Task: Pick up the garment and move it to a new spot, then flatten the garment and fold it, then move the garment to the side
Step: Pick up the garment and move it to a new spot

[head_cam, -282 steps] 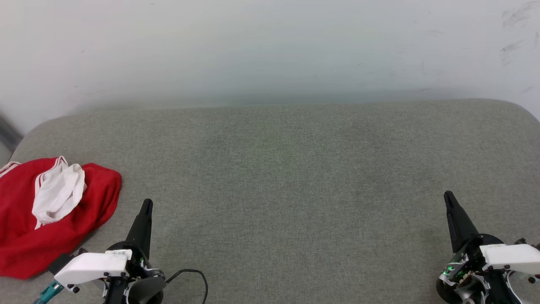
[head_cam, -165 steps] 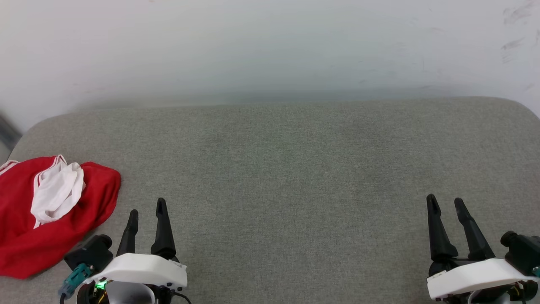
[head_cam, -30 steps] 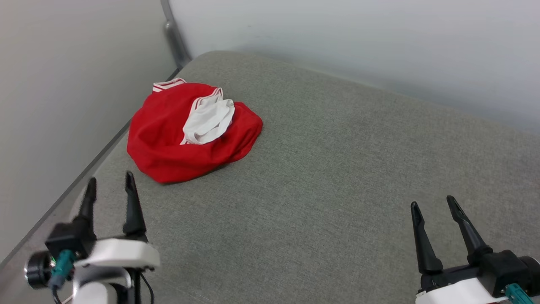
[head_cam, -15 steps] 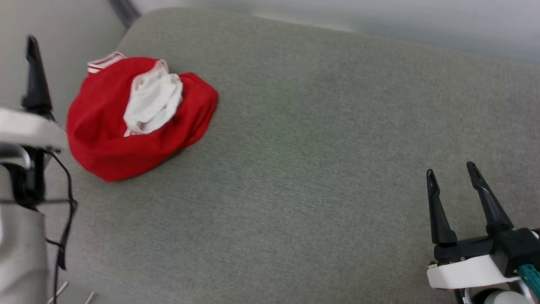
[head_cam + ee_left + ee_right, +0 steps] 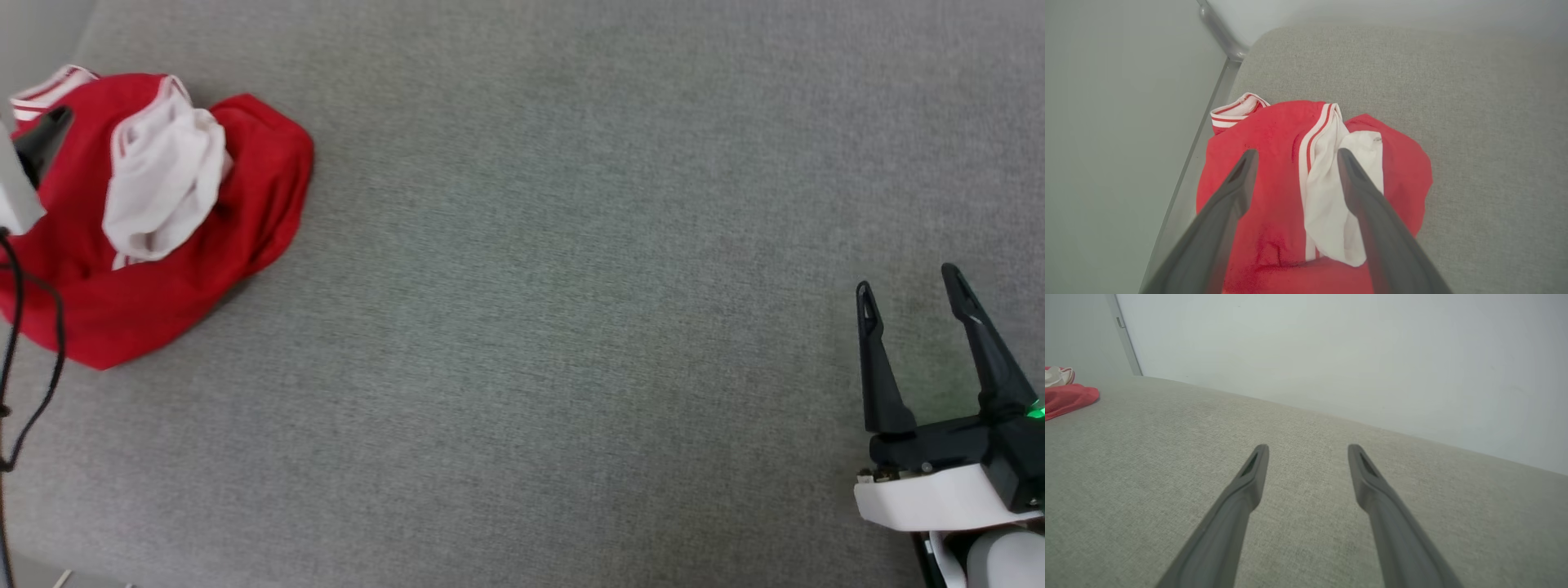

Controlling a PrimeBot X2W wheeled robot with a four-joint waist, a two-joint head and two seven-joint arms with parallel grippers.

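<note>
My left pincer is spread wide and empty, hovering over the jersey. The jersey lies bunched just ahead of and below the tips, close to the edge of the grey cushion. I'd come straight down and pinch a thick red fold just left of the white sleeve, taking enough layers that the heap lifts whole. My right pincer, also spread and empty, sits well apart. I can read no lettering or label; the crumpled heap hides any print.

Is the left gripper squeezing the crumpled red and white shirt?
No, the left gripper hangs open over the crumpled red-and-white jersey, its dark fingers spread apart.
</note>
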